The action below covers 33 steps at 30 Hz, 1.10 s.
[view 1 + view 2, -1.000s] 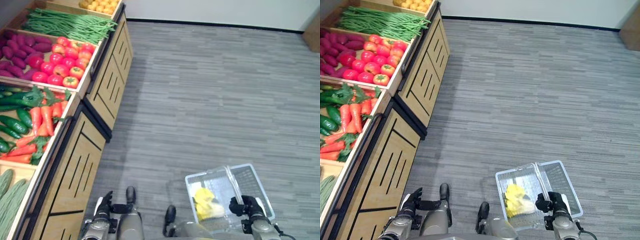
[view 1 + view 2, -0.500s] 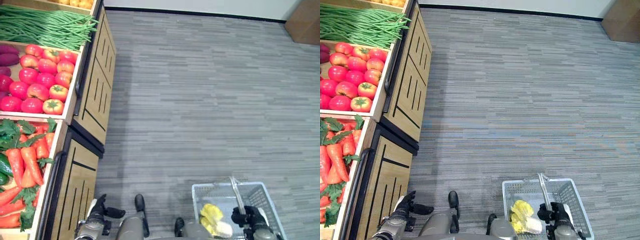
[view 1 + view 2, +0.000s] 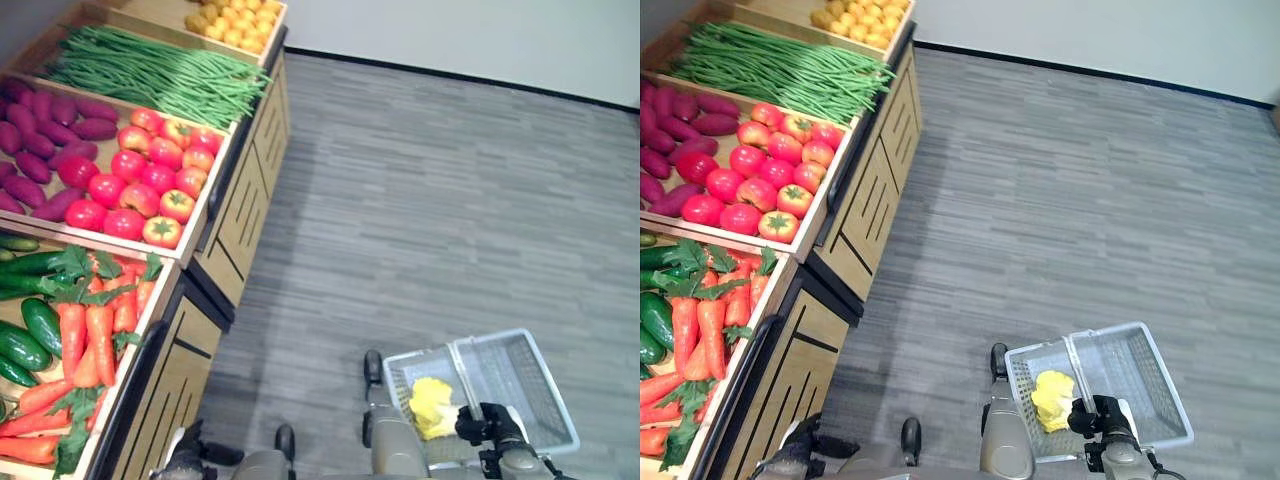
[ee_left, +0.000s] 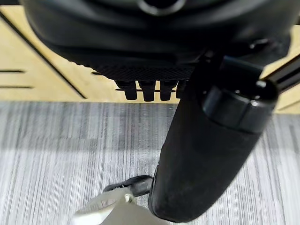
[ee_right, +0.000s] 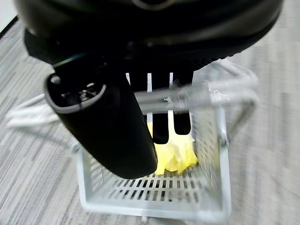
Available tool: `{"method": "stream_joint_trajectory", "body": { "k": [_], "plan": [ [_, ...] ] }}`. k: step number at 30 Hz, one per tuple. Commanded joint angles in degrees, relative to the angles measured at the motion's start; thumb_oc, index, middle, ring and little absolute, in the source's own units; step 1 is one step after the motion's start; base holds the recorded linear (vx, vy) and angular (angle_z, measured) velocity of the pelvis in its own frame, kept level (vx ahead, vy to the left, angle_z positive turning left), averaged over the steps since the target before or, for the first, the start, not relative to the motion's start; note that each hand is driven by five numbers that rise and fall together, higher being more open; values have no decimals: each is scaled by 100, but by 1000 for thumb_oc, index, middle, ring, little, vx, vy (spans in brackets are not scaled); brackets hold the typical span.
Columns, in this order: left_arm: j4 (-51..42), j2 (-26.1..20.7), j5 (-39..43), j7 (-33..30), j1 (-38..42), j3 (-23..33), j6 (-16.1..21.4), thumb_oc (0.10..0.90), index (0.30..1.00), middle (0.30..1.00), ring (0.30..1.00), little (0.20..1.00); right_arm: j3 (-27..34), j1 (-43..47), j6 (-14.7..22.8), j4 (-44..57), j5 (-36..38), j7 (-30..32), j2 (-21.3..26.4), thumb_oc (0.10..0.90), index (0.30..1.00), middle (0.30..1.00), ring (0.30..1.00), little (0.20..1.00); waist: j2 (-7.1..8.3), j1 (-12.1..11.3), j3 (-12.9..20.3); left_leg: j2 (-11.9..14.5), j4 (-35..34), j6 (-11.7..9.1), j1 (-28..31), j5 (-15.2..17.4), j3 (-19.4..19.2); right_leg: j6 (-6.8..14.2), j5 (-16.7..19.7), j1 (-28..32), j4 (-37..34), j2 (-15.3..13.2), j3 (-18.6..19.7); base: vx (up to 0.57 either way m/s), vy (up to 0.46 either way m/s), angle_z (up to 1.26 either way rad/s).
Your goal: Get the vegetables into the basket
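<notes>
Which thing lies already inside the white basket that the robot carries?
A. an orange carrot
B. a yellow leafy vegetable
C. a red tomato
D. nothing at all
B: a yellow leafy vegetable lies in the basket, whose handle the right hand grips.

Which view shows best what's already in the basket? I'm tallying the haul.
The right wrist view: it looks down into the basket onto the yellow vegetable, past the right hand curled round the handle. Both eye views show it small, low right.

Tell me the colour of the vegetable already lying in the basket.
Pale yellow, lying in the white basket; the vegetable shows best in the right wrist view.
</notes>
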<state>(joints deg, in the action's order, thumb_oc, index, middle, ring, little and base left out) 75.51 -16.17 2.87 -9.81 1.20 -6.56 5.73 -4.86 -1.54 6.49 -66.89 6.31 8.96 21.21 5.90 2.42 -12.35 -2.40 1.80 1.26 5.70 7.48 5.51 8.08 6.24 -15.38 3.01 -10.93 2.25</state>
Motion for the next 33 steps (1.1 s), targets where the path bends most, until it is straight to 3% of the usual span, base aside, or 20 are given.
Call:
{"method": "stream_joint_trajectory", "body": {
  "k": [1,6,9,11,12,13,14,15,16,17,20,24,30,32,33],
  "plan": [
    [-61,-158,8,-58,36,178,74,900,1000,1000,1000,1000,173,346,200,11,-169,72,501,400,300,300,300,300,4,-25,8,211,674,-355,-447,-85,-354,259,349,39,297,79,-137,282,-273,92],
    [-35,-136,30,-71,6,183,66,900,1000,1000,1000,1000,102,371,235,-76,-236,99,619,400,300,300,300,300,-63,-68,81,517,904,-595,-539,-392,103,-8,-91,228,474,342,-447,204,-288,40],
    [-117,-114,77,-105,99,105,68,900,1000,1000,1000,1000,109,370,260,-57,-242,151,733,400,300,300,300,300,-37,-71,3,618,1642,-706,-1036,-726,-114,-171,-260,441,472,286,-779,99,-217,83],
    [-235,-123,96,-104,166,27,60,900,1000,1000,1000,1000,187,308,260,-116,-189,188,762,400,300,300,300,300,-45,-37,-85,788,1903,-706,-1368,-916,-781,-247,-378,624,452,223,-1082,23,-206,76],
    [-289,-140,87,-103,216,-33,54,900,1000,1000,1000,1000,237,267,252,-183,-154,211,754,400,300,300,300,300,-84,18,-142,1051,1871,-705,-1458,-1001,-1277,-280,-431,718,427,221,-1246,-2,-117,70],
    [-288,-142,87,-103,217,-33,54,900,1000,1000,1000,1000,237,269,252,-183,-154,211,752,400,300,300,300,300,-77,25,-128,1040,1857,-702,-1471,-1018,-1275,-279,-422,705,420,212,-1249,7,-115,100],
    [-353,-182,47,-122,307,-119,47,900,1000,1000,1000,1000,332,169,231,-299,-93,265,736,400,300,300,300,300,-166,120,-164,1529,1440,-734,-1523,-1183,-2217,-257,-522,874,339,177,-1600,13,-59,122],
    [-353,-181,47,-122,307,-119,47,900,1000,1000,1000,1000,332,169,231,-299,-93,265,736,400,300,300,300,300,-165,117,-167,1528,1434,-735,-1516,-1186,-2220,-257,-521,878,337,177,-1598,127,-33,151],
    [-392,-191,-49,-160,392,-200,21,900,1000,1000,1000,1000,382,91,205,-317,-29,297,690,400,300,300,300,300,-289,207,-118,1690,848,-860,-1496,-1251,-2903,-158,-692,1018,318,145,-1896,148,48,133],
    [-363,-204,-126,-189,421,-222,14,900,1000,1000,1000,1000,363,84,198,-318,-32,298,660,400,300,300,300,300,-337,198,-107,1718,637,-903,-1568,-1444,-3061,-142,-708,1062,293,165,-1998,217,81,136],
    [-331,-253,-205,-267,384,-205,16,900,1000,1000,1000,1000,270,103,170,-336,-94,283,625,400,300,300,300,300,-363,113,-83,1731,197,-998,-1615,-1809,-2942,-90,-826,1263,293,145,-2100,198,123,47],
    [-163,-290,-336,-248,255,-162,-34,900,1000,1000,1000,1000,247,152,146,-355,-158,296,500,400,300,300,300,300,-295,65,-22,1487,1,-846,-1502,-1628,-2865,35,-776,1357,363,-33,-2014,171,203,-18],
    [-144,-409,-391,-207,266,-129,-23,900,1000,1000,1000,1000,168,241,77,-410,-321,243,407,400,300,300,300,300,-44,-47,64,1155,304,-627,-1662,-1172,-2851,317,-214,1396,134,-406,-1837,119,202,-2],
    [-158,-452,-372,-211,285,-115,-16,900,1000,1000,1000,1000,113,302,55,-456,-378,220,369,400,300,300,300,300,4,-99,80,1033,338,-510,-1662,-1022,-2810,378,-95,1361,335,-516,-1806,129,249,23],
    [-160,-494,-341,-218,279,-77,-20,900,1000,1000,1000,1000,25,376,49,-441,-442,213,356,400,300,300,300,300,9,-149,62,939,301,-380,-1556,-902,-2777,392,71,1184,940,-651,-1788,141,306,25]
  ]
}}
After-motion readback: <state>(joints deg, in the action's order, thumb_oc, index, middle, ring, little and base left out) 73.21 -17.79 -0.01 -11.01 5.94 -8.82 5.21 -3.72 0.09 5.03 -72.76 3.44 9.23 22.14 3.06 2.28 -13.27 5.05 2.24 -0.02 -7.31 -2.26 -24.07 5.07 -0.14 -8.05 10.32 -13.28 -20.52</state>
